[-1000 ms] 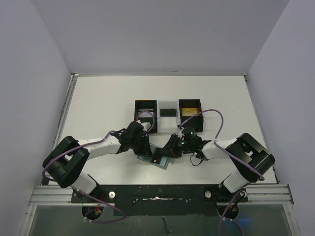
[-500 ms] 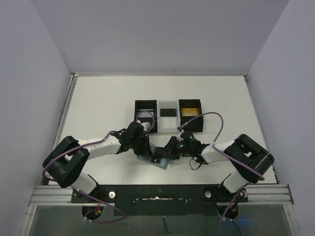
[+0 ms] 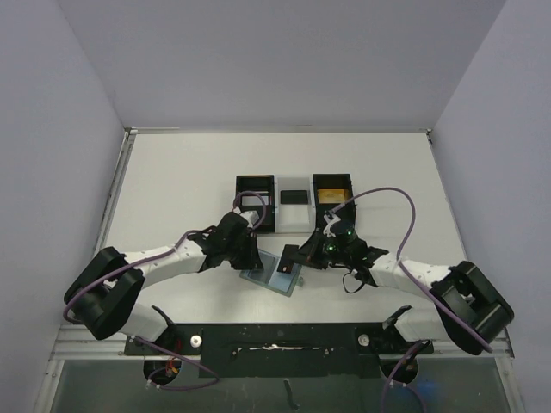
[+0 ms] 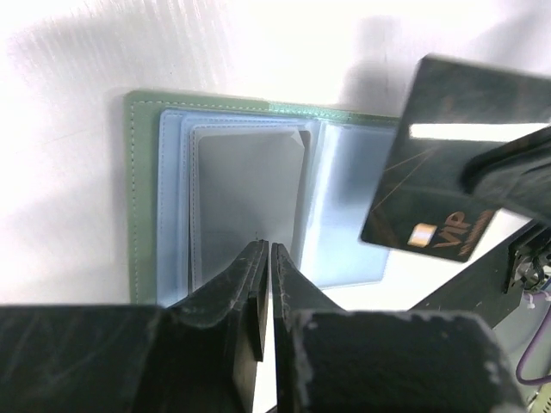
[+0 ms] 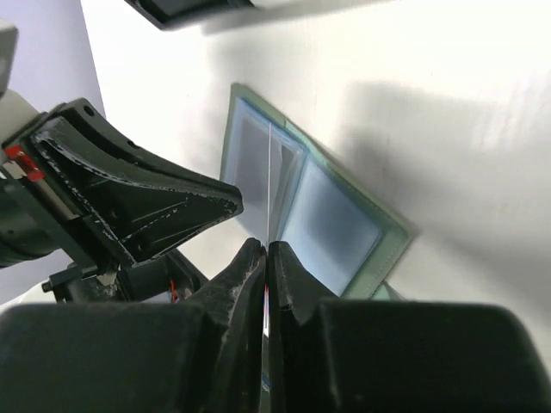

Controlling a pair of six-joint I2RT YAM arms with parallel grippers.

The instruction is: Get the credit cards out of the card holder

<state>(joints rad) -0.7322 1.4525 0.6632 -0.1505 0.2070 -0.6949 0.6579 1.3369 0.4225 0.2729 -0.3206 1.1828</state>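
The card holder lies open on the table, teal-green with pale blue pockets. No card shows in its left pocket. My left gripper is shut, its tips resting on the holder's left half. My right gripper is shut on a black card with gold "VIP" print, held clear above the holder's right half. The right wrist view shows that card edge-on between the fingers. A gold-orange card lies in the right black box.
Three trays stand in a row behind the holder: a black box, a pale middle tray with a black card in it, and a black box on the right. Purple cables loop over both arms.
My right gripper has drawn the black card out of the holder's right pocket and lifted it up and back. My left gripper has stayed pressed on the holder.
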